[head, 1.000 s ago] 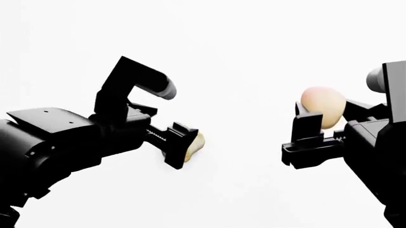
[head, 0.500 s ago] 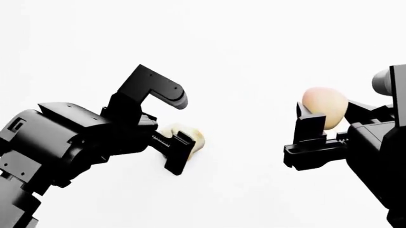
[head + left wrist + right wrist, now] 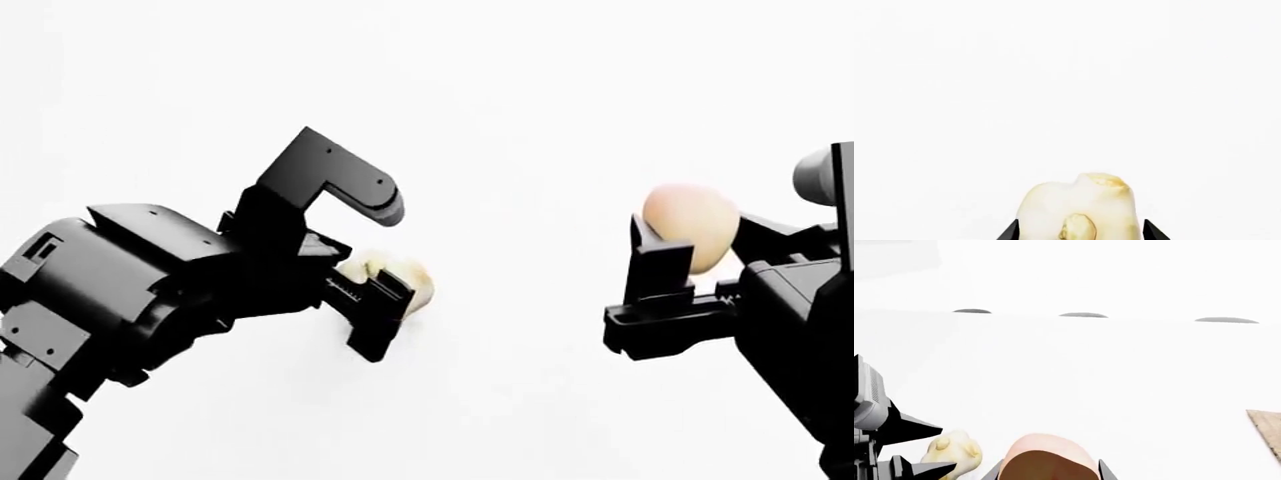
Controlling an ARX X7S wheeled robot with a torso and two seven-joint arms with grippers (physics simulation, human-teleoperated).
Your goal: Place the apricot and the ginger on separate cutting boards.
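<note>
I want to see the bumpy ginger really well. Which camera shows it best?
The left wrist view: the ginger fills the lower middle, showing its bulges and brownish patches. In the head view the left gripper hides most of the ginger. The right wrist view catches it small, near the edge.

Bright, featureless white surroundings

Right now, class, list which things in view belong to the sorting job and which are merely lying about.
Job:
ginger, held by left gripper
apricot, held by right gripper
cutting board corner

Lying about:
three dark oval marks on the white surface
</note>
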